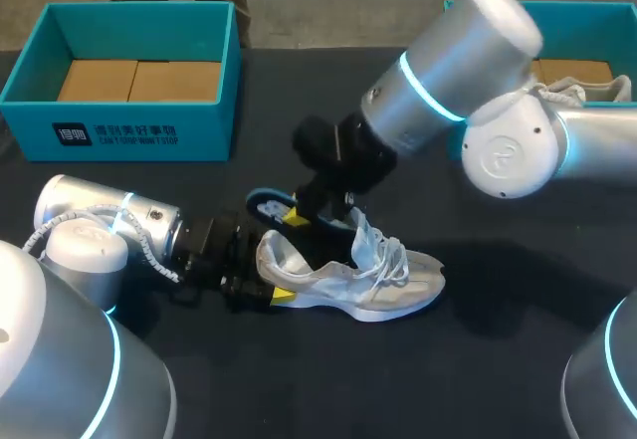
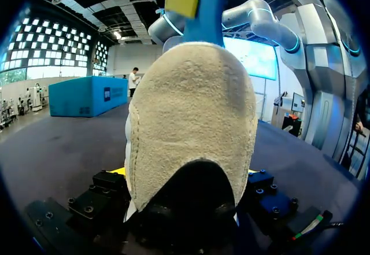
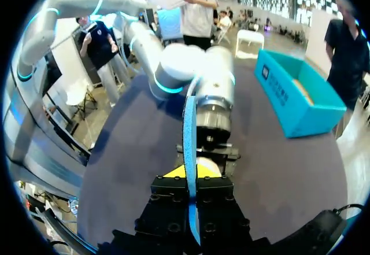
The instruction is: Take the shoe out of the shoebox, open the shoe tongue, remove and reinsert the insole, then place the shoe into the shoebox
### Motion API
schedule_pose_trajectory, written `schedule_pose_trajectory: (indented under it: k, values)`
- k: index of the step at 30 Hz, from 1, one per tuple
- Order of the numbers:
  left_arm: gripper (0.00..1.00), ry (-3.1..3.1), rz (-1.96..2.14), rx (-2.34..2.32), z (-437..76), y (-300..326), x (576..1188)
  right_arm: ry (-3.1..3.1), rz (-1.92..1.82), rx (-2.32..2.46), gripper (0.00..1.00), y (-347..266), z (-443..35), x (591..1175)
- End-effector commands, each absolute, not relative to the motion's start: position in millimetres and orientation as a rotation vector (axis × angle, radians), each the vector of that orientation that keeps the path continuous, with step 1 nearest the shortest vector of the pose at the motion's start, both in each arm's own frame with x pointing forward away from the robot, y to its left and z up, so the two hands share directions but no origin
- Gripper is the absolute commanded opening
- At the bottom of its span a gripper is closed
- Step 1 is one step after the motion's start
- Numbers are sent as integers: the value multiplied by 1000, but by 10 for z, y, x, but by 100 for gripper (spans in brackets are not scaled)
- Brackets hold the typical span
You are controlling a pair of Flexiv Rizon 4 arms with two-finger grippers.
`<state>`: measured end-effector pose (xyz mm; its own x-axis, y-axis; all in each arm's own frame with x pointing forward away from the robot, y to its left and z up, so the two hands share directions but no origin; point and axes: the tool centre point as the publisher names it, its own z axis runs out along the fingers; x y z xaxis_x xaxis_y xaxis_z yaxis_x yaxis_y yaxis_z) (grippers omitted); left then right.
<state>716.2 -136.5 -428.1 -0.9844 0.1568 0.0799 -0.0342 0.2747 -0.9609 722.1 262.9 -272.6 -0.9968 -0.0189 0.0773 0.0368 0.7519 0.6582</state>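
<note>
A white sneaker (image 1: 368, 275) stands upright on the black table, toe pointing right. My left gripper (image 1: 261, 288) sits around its heel; in the left wrist view the cream heel (image 2: 191, 128) fills the space between the fingers, touching both. My right gripper (image 1: 299, 215) hovers just above the shoe's opening, shut on the thin blue insole (image 1: 267, 201). That insole (image 3: 188, 128) shows edge-on, pinched in the right gripper (image 3: 191, 177). From the left wrist the blue insole (image 2: 205, 12) rises above the heel, a yellow fingertip (image 2: 181, 2) against it.
A teal shoebox (image 1: 129, 130) with brown card inside stands at the back left. A second teal box (image 1: 587, 9) at the back right holds another white shoe (image 1: 587, 89). My right arm (image 1: 448, 81) crosses above the table's middle.
</note>
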Motion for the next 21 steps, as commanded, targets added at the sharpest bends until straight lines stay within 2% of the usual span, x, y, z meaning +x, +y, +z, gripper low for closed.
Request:
schedule_pose_trajectory:
  k: [1,21]
  values:
    - [0,-2379,1799,-113,-4302,-1371,7163,-2882,-1172,-13,0,2527,-2464,7200]
    - [0,-2379,1799,-113,-4302,-1371,7163,-2801,-1622,-175,0,2545,-1369,7445]
